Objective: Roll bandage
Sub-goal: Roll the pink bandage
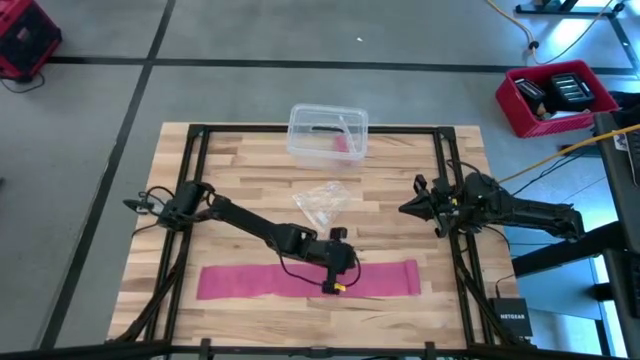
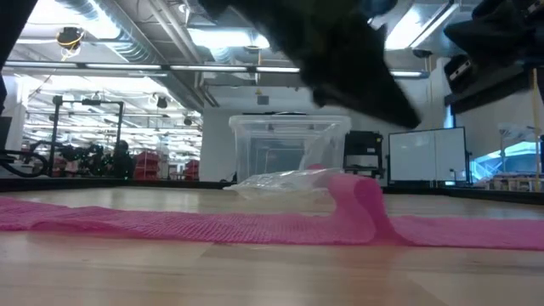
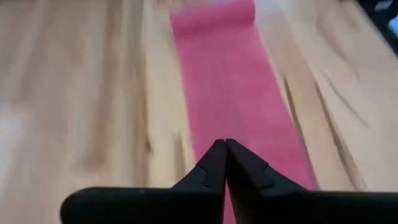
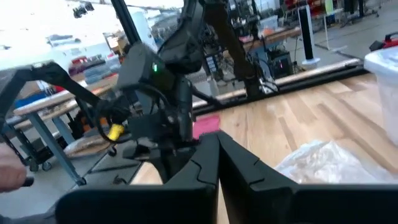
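Bandage [image 1: 250, 281]: pink band, flat along the table [image 1: 400, 190] edge farthest from the clear box [image 1: 327, 133], one fold raised mid-length. Left gripper [image 1: 338, 282]: over that fold, jaws closed; whether they pinch fabric is unclear. Right gripper [image 1: 410, 208]: beside the crumpled wrapper [image 1: 322, 202], clear of the bandage, jaws closed, empty.

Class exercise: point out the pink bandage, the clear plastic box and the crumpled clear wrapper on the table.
bandage [image 1: 240, 282]: high view, flat left stretch of the strip.
plastic box [image 1: 298, 148]: high view, its left wall.
wrapper [image 1: 322, 203]: high view, middle of the crumpled film.
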